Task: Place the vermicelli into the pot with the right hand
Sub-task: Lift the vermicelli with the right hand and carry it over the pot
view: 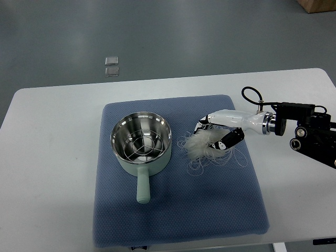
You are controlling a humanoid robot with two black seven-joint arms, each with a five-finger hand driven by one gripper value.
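Observation:
A pale green pot [142, 145] with a shiny steel inside and a wire rack stands on the blue mat [173, 210], its handle pointing toward the near edge. Just right of the pot lies a loose white bundle of vermicelli [202, 148], strands spreading over the mat. My right hand [215, 134] comes in from the right edge and lies over the bundle's right side, fingers curled around the strands with the thumb below. Whether the bundle is lifted off the mat cannot be told. The left arm does not show.
The mat covers the middle of a white table [52, 136]. Two small clear square pieces [111, 66] lie on the grey floor beyond the table's far edge. A brown box corner [317, 5] shows at the top right.

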